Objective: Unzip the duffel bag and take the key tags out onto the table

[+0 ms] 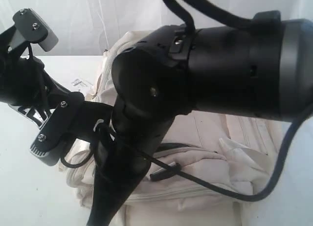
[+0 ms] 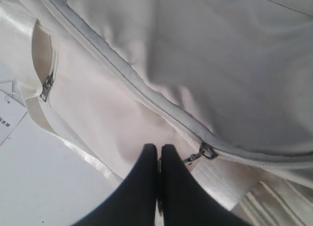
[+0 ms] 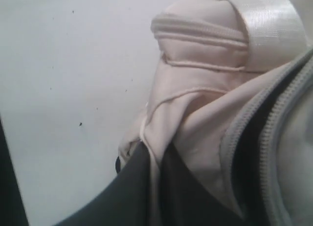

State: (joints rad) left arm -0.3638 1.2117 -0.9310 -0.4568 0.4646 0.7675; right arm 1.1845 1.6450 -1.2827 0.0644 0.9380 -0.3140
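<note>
View of duffel bag (image 1: 215, 138) is blocked by black arm (image 1: 220, 64). Left gripper (image 2: 159, 148) is closed on zipper pull (image 2: 205, 151). Right gripper (image 3: 155, 151) is clamped on bag fabric. Paper label (image 2: 7, 121) is seen nearby.

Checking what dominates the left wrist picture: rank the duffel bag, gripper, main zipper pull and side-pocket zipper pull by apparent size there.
1. duffel bag, filling most of the view.
2. left gripper, enlarged by nearness to the camera.
3. main zipper pull and side-pocket zipper pull: both tiny, look alike, not ranked.
</note>
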